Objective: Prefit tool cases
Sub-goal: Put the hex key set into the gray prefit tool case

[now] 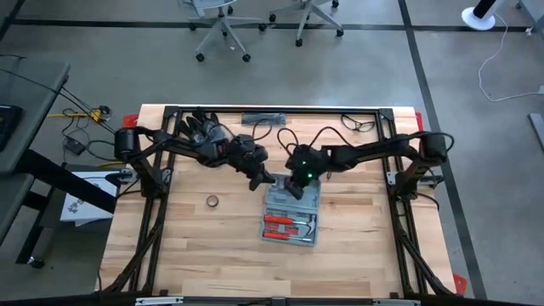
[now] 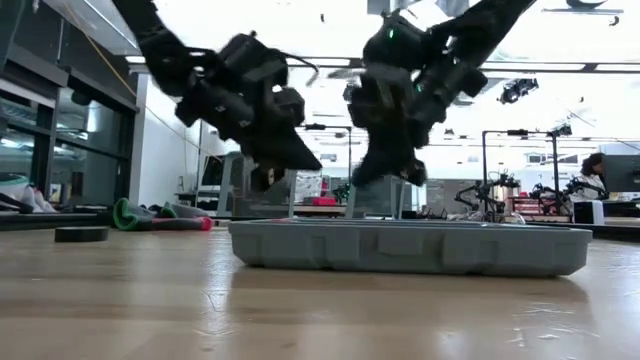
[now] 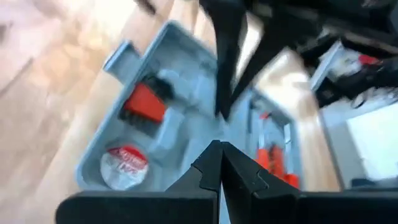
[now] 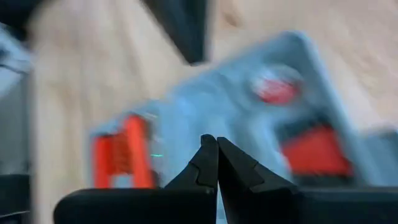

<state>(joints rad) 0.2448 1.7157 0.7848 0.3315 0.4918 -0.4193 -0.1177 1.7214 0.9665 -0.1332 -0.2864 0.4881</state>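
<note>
The blue-grey tool case lies open and flat on the wooden table, its two halves side by side. Red-handled tools sit in the near half's recesses. In the low view the case rests on its ribbed shell. My left gripper is shut and slants down over the case's far left corner. My right gripper is shut and hangs over the far half. Both tips show above the case with a gap. The wrist views show each pair of shut fingers over the recesses.
A small dark roll lies left of the case. Dark gloves rest at the far left under the left arm. A flat dark bar and a pair of glasses lie along the far edge. A person stands far off.
</note>
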